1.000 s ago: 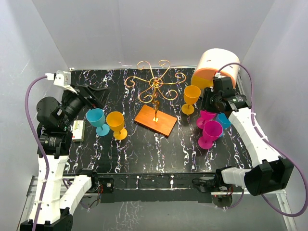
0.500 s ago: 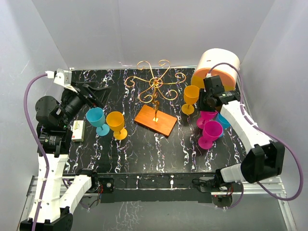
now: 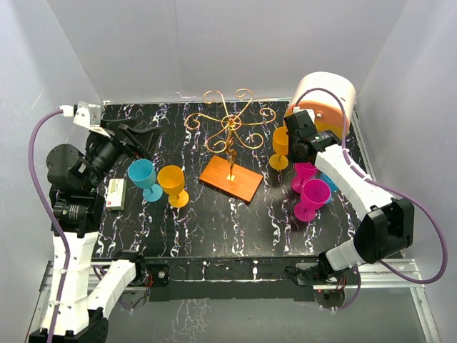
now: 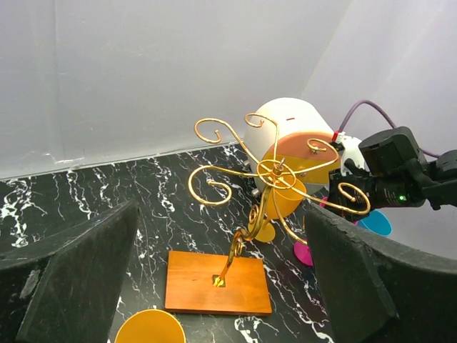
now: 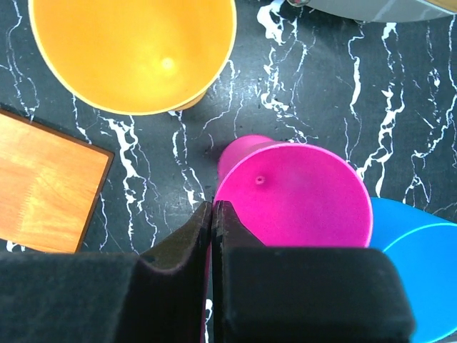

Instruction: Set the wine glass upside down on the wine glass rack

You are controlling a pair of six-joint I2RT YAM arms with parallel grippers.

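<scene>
The wine glass rack [image 3: 230, 128] is a gold wire stand on a wooden base [image 3: 231, 179] at mid-table; the left wrist view shows its scrolls [image 4: 271, 171]. My right gripper [image 3: 300, 153] hangs over a magenta wine glass [image 3: 308, 171] standing upright right of the rack. In the right wrist view that gripper [image 5: 213, 211] is shut, pinching the rim of the magenta glass [image 5: 300, 200], with a pink sliver showing between the pads. My left gripper [image 3: 139, 136] is open at the back left, empty, its fingers [image 4: 71, 279] framing the rack.
A yellow glass [image 3: 283, 143] stands just left of the right gripper. A second magenta glass [image 3: 313, 196] and a blue one [image 3: 332, 179] crowd the right side. Blue [image 3: 143, 175] and yellow [image 3: 172, 182] glasses stand left. A white-and-orange drum [image 3: 325, 96] lies back right.
My right arm swung left and back toward the yellow glass, and its jaws went from half open to shut on the magenta glass's rim. The left arm barely moved.
</scene>
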